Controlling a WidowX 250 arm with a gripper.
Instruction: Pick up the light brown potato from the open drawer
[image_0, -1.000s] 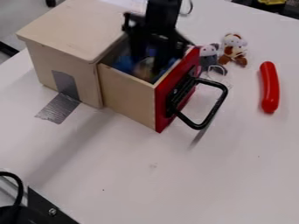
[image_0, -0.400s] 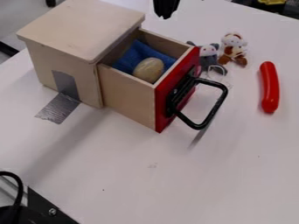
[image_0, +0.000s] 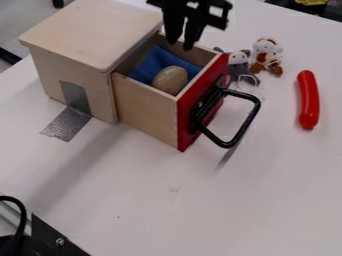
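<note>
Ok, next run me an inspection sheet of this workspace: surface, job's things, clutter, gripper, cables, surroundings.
Surface: white table with a faint smudge and a small dark speck; silver tape runs from it up the wooden box.
Job's things: drawer pulled out of the box; blue cloth and tan egg-shaped object inside; black handle on its red front.
Clutter: two small plush toys beyond the drawer front, red sausage-shaped toy to their right in the picture.
Gripper: gripper over the drawer's far side, fingers apart, nothing seen between them.
Cables: black cable curving at the lower left edge.
Surroundings: yellow item at the top right edge.
</note>
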